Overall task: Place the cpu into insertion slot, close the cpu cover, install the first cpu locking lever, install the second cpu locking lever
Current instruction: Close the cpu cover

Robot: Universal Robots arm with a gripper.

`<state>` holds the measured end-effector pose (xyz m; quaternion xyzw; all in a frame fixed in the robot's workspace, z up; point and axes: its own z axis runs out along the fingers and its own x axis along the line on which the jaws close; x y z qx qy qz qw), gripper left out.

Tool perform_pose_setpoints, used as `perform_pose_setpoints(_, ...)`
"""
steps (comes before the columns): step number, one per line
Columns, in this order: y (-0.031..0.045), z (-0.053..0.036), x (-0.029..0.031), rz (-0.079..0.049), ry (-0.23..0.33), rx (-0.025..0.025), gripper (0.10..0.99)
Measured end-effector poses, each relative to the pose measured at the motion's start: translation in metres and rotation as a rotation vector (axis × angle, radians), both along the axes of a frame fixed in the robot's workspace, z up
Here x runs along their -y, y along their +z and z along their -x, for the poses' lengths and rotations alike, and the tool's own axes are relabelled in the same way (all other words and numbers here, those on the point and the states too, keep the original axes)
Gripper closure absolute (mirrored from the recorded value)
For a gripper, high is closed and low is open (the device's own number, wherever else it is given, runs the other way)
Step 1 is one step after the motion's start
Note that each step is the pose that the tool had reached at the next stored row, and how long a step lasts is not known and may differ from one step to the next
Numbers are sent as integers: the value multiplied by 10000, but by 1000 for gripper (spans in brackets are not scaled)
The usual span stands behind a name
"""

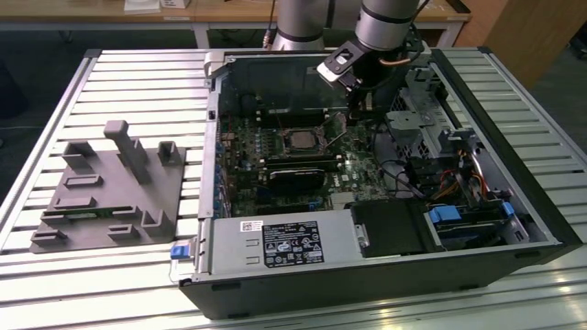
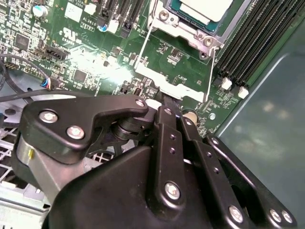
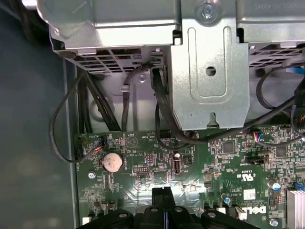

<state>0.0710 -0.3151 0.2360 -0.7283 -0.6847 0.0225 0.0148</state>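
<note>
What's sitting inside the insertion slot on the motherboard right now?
In the second wrist view the cpu lies inside the insertion slot, pale metal face up. Whatever is under it within the slot is covered and cannot be seen.

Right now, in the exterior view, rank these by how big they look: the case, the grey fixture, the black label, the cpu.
1. case
2. grey fixture
3. black label
4. cpu
The label seems to lie nearer the camera than the cpu, so that last gap may look wider than it is.
</note>
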Motion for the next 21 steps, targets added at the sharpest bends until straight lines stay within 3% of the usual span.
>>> perform_pose_setpoints(12,38,51,-1,-45,1,-13,980)
perform_pose_setpoints(17,50,139,0,-76,1,3,980)
perform_pose_setpoints(21,51,273,0,-131,1,45,980)
